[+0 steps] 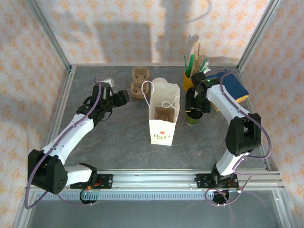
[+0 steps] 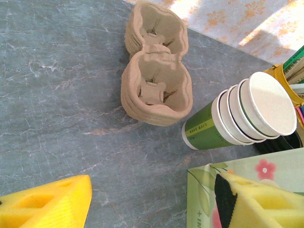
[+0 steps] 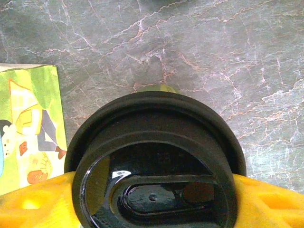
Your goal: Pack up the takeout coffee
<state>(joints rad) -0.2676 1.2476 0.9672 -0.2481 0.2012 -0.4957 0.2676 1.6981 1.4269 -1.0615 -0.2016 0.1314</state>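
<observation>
The takeout coffee (image 1: 192, 119) is on the right part of the bench (image 1: 118, 142), just right of the white paper bag (image 1: 163, 124) but apart from it, and nearer than the yellow holder (image 1: 188, 78) of utensils. The right end effector (image 1: 196, 106) comes down on it from above. In the right wrist view its yellow fingers (image 3: 273, 199) are closing in on either side of the black lid (image 3: 152, 142), not yet clamped on the cup. A sliver of the green band (image 3: 156, 88) shows past the lid's far edge. Whether the cup's base touches the bench cannot be told.

The bag stands upright with its mouth open at the middle of the bench, something brown inside it. The left end effector (image 1: 119, 98) hovers left of the bag with its fingers apart, holding nothing. Its wrist view looks at a stack of pulp cup carriers (image 2: 154, 71), and just right of that a stack of lidless cups (image 2: 237, 118)
</observation>
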